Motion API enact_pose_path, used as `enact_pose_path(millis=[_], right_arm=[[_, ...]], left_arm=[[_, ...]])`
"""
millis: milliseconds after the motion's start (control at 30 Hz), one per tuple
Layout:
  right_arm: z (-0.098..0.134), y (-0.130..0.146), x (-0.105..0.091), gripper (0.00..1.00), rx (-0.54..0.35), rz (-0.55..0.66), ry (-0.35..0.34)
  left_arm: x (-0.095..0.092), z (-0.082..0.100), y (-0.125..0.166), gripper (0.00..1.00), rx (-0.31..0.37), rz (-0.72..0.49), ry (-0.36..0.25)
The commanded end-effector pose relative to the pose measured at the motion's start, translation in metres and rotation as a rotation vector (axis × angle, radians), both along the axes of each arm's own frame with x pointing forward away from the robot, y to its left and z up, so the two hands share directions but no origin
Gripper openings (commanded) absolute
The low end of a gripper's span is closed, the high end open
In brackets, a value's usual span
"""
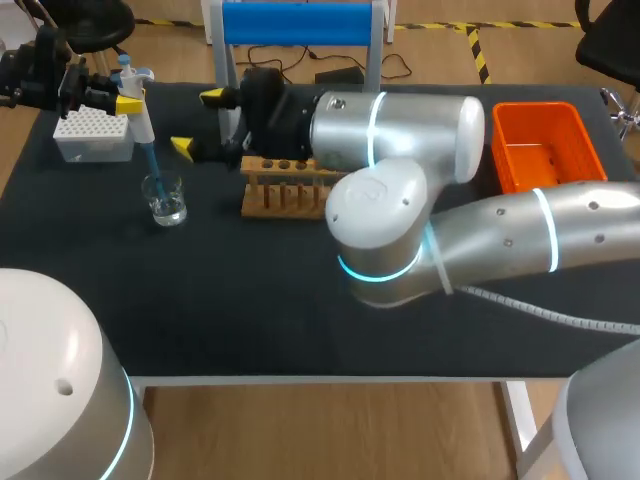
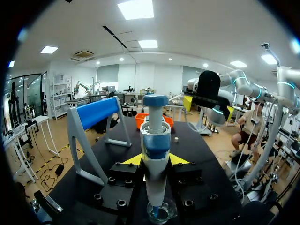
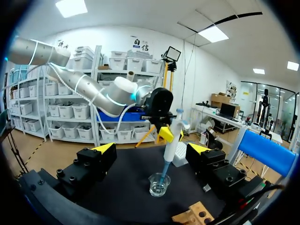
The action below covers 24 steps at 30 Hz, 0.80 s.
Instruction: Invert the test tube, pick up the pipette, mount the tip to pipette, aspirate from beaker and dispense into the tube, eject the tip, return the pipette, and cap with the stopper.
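The round, clear glass beaker [image 1: 165,200] stands on the dark table [image 1: 300,300]. The slim white-and-blue plastic pipette [image 1: 138,112] is nearly upright, its tip down inside the beaker, clamped by the left gripper [image 1: 125,100]. The right gripper [image 1: 198,122] is spread wide and empty beside the wooden rack [image 1: 285,185].

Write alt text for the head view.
The left gripper holds a pipette with its blue tip in a glass beaker on a black table, a white tip box close beside it. The right arm comes across from the right, with the right gripper open beside a wooden rack; an orange bin sits at the far right.
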State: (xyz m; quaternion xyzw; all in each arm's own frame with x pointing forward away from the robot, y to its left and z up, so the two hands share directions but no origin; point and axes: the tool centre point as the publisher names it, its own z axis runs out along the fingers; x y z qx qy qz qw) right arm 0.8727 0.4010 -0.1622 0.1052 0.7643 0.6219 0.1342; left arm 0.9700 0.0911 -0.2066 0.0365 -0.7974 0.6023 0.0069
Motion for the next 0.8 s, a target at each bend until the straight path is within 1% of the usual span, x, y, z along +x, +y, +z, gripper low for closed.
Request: enact_pose_path(millis=[33,100,167,233,467,500,600,800], right_arm=[[0.024,-0.015,0.010,1.00,-0.088,0.234,0.080],[0.031,-0.014,0.015,1.00,-0.106,0.245,0.070],[0.038,-0.012,0.021,1.00,-0.111,0.266,0.084],[0.045,-0.010,0.027,1.00,-0.130,0.277,0.070],[0.066,0.003,0.046,1.00,-0.125,0.385,0.108],[0.068,0.005,0.049,1.00,-0.126,0.405,0.119],[0.071,0.011,0.055,1.00,-0.159,0.433,0.120],[0.074,0.025,0.062,1.00,-0.211,0.484,0.107]], left_arm=[[0.001,0.000,0.001,0.00,-0.002,-0.004,-0.001],[0.001,0.000,0.001,0.00,-0.002,-0.004,-0.001],[0.001,0.000,0.001,0.00,-0.002,-0.004,-0.001],[0.001,0.000,0.001,0.00,-0.002,-0.004,-0.001],[0.001,0.000,0.001,0.00,-0.002,-0.004,-0.001],[0.001,0.000,0.001,0.00,-0.002,-0.004,-0.001],[0.001,0.000,0.001,0.00,-0.002,-0.004,-0.001],[0.001,0.000,0.001,0.00,-0.002,-0.004,-0.001]])
